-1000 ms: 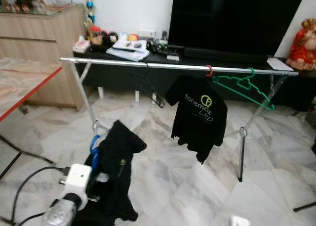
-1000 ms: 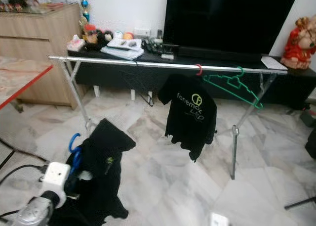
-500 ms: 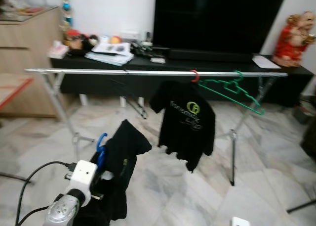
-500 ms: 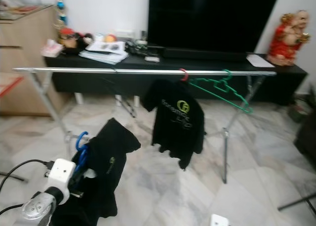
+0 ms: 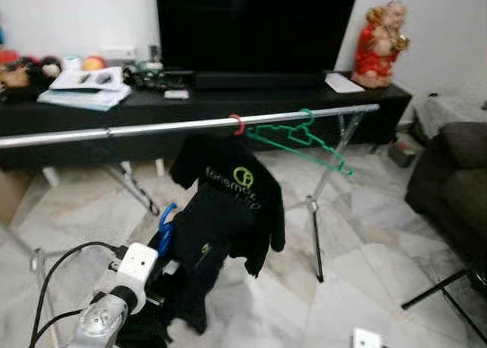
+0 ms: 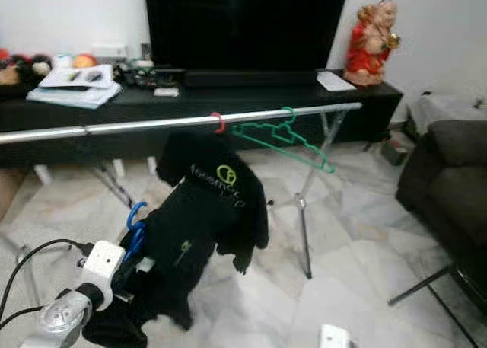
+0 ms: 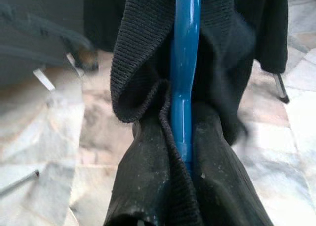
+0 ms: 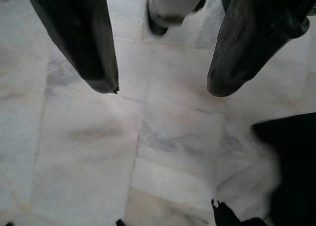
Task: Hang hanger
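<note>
The rail (image 5: 114,131) holds an empty black hanger along its left stretch. Toward its right end, a black shirt (image 5: 232,192) on a red hook (image 5: 237,124) and an empty green hanger (image 5: 300,138) take up the space. Below, open marble floor (image 5: 365,241); a dark sofa (image 5: 453,180) blocks the right side.

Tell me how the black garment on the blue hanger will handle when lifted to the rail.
The garment droops in folds, so it is likely floppy and may sway. The blue hanger looks rigid. The hung shirt nearby might snag it.
</note>
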